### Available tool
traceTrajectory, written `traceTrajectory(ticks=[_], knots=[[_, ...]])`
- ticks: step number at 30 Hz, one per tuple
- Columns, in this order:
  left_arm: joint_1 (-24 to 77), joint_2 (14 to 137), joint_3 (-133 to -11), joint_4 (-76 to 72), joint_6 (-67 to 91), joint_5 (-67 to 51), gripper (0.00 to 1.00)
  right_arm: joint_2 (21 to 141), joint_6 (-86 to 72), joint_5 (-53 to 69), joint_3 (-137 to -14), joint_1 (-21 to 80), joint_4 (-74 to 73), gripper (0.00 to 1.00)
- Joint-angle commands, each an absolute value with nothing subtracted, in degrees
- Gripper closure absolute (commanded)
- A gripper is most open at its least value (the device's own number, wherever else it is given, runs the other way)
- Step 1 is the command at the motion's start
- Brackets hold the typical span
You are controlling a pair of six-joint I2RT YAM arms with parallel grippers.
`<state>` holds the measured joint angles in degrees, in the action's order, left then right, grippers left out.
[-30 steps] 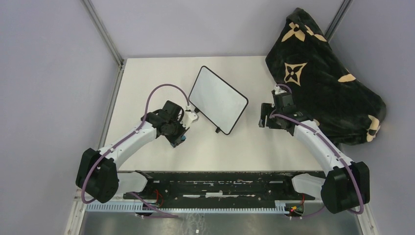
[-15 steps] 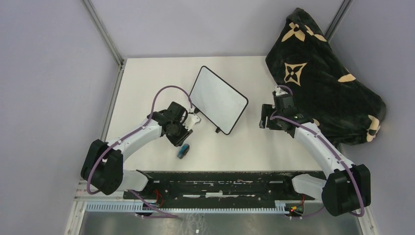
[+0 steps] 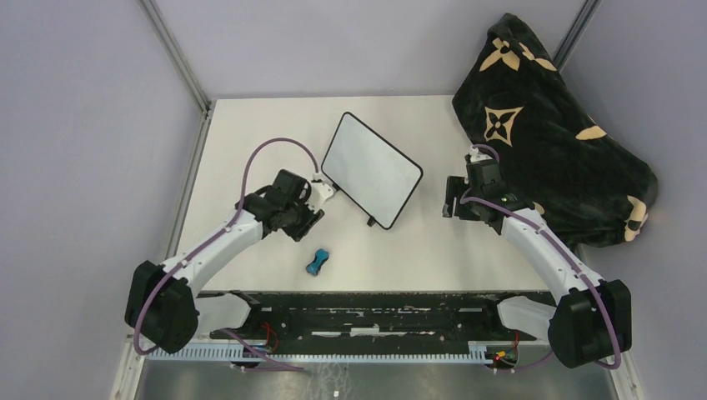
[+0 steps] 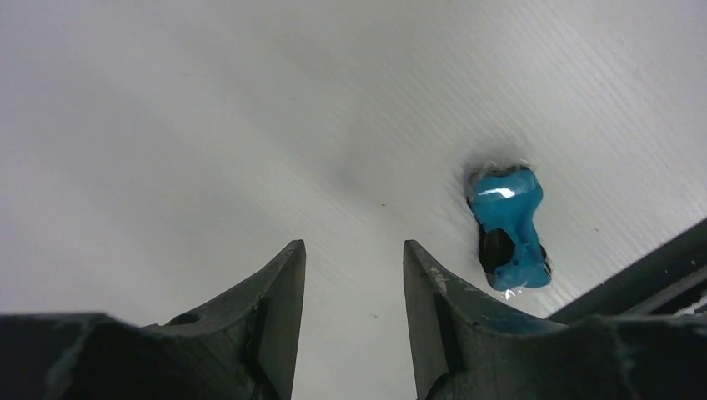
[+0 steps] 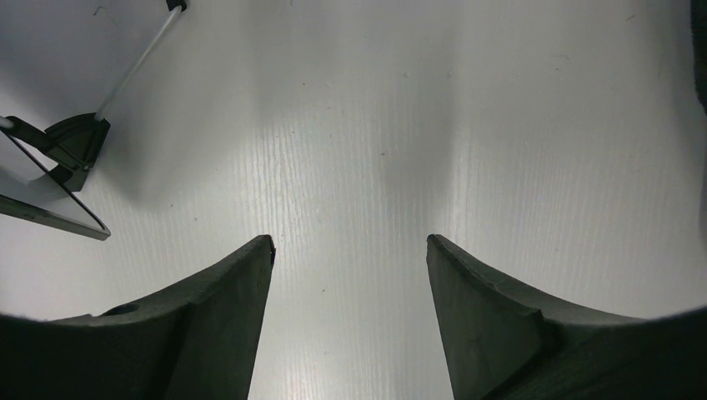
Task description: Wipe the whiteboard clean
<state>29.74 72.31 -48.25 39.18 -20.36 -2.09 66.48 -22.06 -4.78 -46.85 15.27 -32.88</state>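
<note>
Blue eraser [image 3: 316,262] dropped from left claw [image 3: 307,220], now lying on table [image 3: 250,150].

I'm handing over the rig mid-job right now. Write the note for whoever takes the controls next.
Left claw: open and empty, above the white table, beside the small blue plastic eraser lying loose near the front edge.
Right claw: open and empty, over the table just right of the small black-framed rectangular whiteboard.
Whiteboard: mid-table, set at an angle; no writing visible from above.
Done: board looks wiped, eraser put down.
Left: probably nothing; check the board is clean, then park both arms.
</note>
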Motion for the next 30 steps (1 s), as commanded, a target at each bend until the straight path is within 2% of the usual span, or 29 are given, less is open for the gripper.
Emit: traceTrajectory(ticks=[1, 5, 7, 8, 14, 20, 30], knots=[[24.8, 66.3, -47.1, 29.1, -19.0, 4.7, 0.46, 66.9, -22.0, -6.6, -48.2, 15.2, -29.3, 0.23], [19.0, 62.5, -46.7, 21.1, -13.5, 7.1, 0.28, 67.7, -21.9, -6.2, -47.9, 15.2, -25.7, 0.18], [16.4, 61.1, -46.1, 16.8, -11.2, 7.9, 0.03, 68.5, -22.1, -6.9, -48.4, 15.2, -25.2, 0.13], [15.4, 60.8, -45.9, 15.3, -10.4, 7.6, 0.0, 69.0, -22.1, -7.0, -48.7, 15.2, -25.2, 0.1], [10.2, 63.3, -44.1, 9.4, -6.3, 6.4, 0.01, 69.0, -22.0, -8.2, -48.5, 15.2, -25.7, 0.0], [3.1, 60.7, -36.4, -2.9, -4.7, 7.2, 0.01, 64.9, -22.7, -12.2, -47.0, 15.2, -25.5, 0.0], [0.4, 57.0, -31.5, -7.7, -2.1, 3.8, 0.01, 62.2, -23.6, -12.8, -45.1, 15.2, -24.0, 0.0]])
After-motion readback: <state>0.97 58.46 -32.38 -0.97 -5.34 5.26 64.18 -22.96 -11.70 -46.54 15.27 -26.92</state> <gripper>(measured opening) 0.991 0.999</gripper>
